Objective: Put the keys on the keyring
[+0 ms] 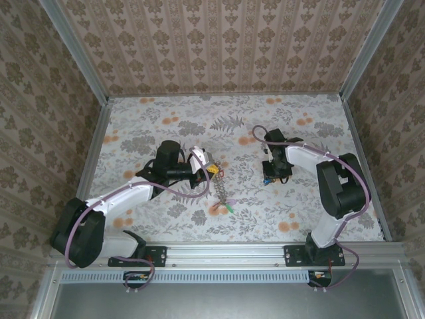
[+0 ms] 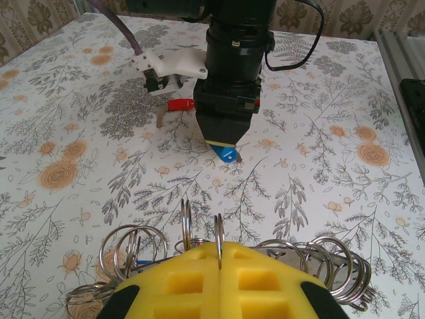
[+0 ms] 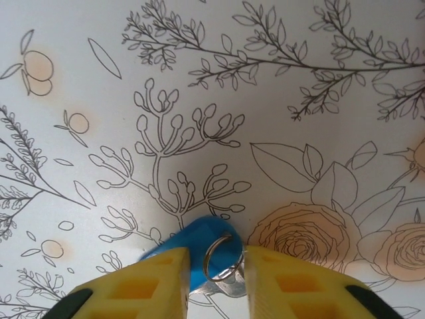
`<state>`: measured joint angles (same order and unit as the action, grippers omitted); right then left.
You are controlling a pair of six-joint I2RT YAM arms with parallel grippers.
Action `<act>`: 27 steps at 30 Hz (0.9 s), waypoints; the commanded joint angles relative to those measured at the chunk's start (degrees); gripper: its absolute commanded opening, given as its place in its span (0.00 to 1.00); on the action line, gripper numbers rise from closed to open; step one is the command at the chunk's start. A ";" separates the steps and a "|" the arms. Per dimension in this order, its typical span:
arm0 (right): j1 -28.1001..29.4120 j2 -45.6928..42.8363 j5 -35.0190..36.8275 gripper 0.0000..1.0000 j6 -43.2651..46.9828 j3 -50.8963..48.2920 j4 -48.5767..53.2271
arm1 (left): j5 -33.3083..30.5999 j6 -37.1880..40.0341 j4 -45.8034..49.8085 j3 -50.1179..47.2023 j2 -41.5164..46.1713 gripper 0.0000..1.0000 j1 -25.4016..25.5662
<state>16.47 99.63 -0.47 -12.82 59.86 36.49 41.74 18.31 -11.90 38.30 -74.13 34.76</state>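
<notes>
The left arm [image 1: 119, 194] lay stretched low from the near-left corner toward the middle of the floral surface [image 1: 299, 212], wrist roughly level. The left pincer [image 1: 211, 170] was closed tight on one ring of the keyring [image 1: 224, 194], whose keys trailed toward the near edge. The right arm [image 1: 339, 186] was folded at the elbow, with the right pincer [image 1: 269, 177] pointing straight down. It was closing on the blue-tagged key [image 3: 199, 239], close over the surface. The red-tagged key [image 2: 179, 104] lay on the surface near it.
</notes>
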 commanded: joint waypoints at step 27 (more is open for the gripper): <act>-14.01 -1.57 -20.68 0.08 -3.64 -5.06 -9.34 | 1.73 1.74 1.61 2.92 0.66 0.00 -0.22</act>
<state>2.59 96.16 -20.21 -15.84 54.98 27.14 41.76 18.98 -9.28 38.70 -74.13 34.76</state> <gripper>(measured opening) 0.076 0.043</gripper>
